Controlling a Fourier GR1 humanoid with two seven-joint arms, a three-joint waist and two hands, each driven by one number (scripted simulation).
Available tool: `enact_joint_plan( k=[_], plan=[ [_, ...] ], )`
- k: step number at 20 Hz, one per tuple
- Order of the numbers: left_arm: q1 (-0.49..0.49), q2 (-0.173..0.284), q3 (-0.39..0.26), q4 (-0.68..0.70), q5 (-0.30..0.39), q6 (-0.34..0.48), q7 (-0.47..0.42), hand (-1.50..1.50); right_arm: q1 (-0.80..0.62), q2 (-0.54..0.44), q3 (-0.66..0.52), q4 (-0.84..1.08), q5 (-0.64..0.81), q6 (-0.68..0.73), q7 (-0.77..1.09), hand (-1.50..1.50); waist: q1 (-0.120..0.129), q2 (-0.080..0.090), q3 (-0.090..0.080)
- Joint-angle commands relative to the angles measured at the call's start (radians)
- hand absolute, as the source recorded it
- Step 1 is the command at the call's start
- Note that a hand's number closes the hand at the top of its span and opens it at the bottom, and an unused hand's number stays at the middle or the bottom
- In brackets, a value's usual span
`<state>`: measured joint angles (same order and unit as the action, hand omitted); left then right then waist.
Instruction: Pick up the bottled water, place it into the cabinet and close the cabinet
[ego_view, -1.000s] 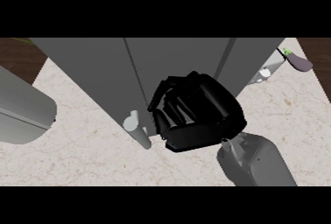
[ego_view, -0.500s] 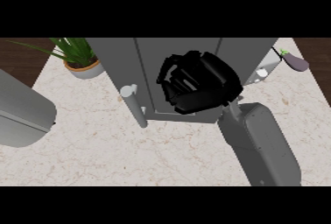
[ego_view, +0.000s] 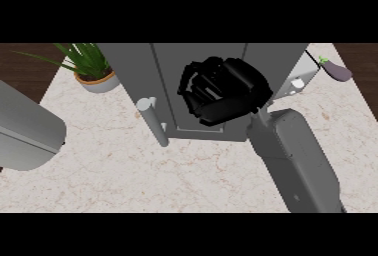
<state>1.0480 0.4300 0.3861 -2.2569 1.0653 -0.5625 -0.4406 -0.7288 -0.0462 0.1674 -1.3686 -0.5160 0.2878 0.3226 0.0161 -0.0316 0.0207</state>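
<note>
The grey cabinet (ego_view: 166, 65) stands at the counter's back centre. A pale bar handle (ego_view: 156, 125) sticks out at its left front. At its right side a panel with a white handle (ego_view: 299, 82) angles outward. My right hand (ego_view: 221, 92) is in front of the cabinet's face, with its fingers curled and nothing showing in them. I see no bottled water in this view. Of the left arm only the grey forearm (ego_view: 26, 132) shows, at the left edge.
A potted green plant (ego_view: 92, 70) stands at the back left, beside the cabinet. A purple eggplant (ego_view: 337, 71) lies at the back right. The marble counter (ego_view: 148, 180) spreads out in front of the cabinet, with dark wood flooring past its edges.
My right hand and forearm have moved up and away from me, to the cabinet's front. The view now takes in more of the counter, including the plant.
</note>
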Motion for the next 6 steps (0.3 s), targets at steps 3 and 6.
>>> enact_joint_plan(
  k=[3,6],
  plan=[
    [0.011,0.003,0.024,-0.021,0.041,-0.016,0.026,-1.50,-0.153,0.044,-0.018,0.188,-0.018,-0.056,-0.032,1.50,0.049,0.041,-0.021],
    [-0.022,-0.003,0.001,-0.026,0.005,0.015,0.048,-1.50,-0.194,0.044,-0.009,0.173,-0.052,-0.081,0.002,1.50,0.042,0.042,-0.021]
  ],
)
